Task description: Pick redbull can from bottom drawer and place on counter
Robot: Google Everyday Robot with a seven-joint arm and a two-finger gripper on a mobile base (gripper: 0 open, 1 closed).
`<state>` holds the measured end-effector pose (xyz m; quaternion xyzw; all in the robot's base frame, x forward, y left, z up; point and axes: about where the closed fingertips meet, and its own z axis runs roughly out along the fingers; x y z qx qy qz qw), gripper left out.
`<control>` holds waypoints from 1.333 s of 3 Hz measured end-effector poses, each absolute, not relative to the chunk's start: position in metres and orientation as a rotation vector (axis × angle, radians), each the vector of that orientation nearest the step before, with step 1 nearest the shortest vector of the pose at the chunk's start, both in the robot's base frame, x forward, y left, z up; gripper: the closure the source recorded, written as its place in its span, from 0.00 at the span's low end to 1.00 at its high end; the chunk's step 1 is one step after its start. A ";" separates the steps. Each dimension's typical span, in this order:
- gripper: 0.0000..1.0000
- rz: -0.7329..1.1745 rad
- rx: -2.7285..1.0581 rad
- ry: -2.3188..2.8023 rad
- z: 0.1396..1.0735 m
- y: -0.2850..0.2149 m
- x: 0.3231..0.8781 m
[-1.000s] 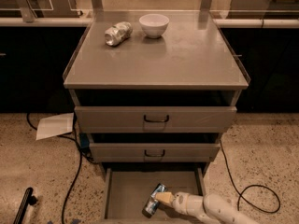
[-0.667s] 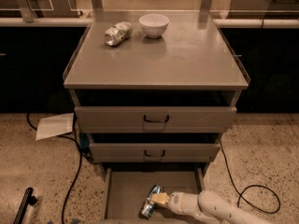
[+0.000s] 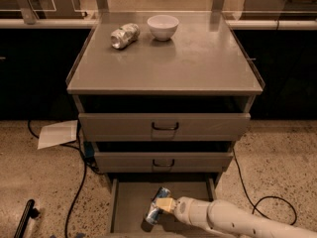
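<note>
The redbull can (image 3: 156, 210), slim, blue and silver, is held tilted over the open bottom drawer (image 3: 130, 202), slightly left of the drawer's middle. My gripper (image 3: 165, 205) reaches in from the lower right on a white arm and sits right at the can's side, its yellowish fingers against it. The counter (image 3: 198, 58) is the broad grey cabinet top above.
A dented all-silver can (image 3: 124, 35) lies on its side and a white bowl (image 3: 163, 26) stands at the counter's back. Two upper drawers with black handles (image 3: 165, 127) are partly pulled out. Black cables (image 3: 79, 182) and a white sheet (image 3: 57, 133) lie on the floor.
The gripper and arm have shifted slightly left along the drawer, staying at the can. The can has been lifted with the gripper.
</note>
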<state>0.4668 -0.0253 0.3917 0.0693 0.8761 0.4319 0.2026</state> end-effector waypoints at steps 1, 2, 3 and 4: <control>1.00 1.189 0.129 2.339 0.458 -0.018 0.444; 1.00 1.149 0.106 2.217 0.520 -0.021 0.425; 1.00 1.149 0.106 2.217 0.520 -0.021 0.425; 1.00 1.164 0.096 2.179 0.531 -0.016 0.429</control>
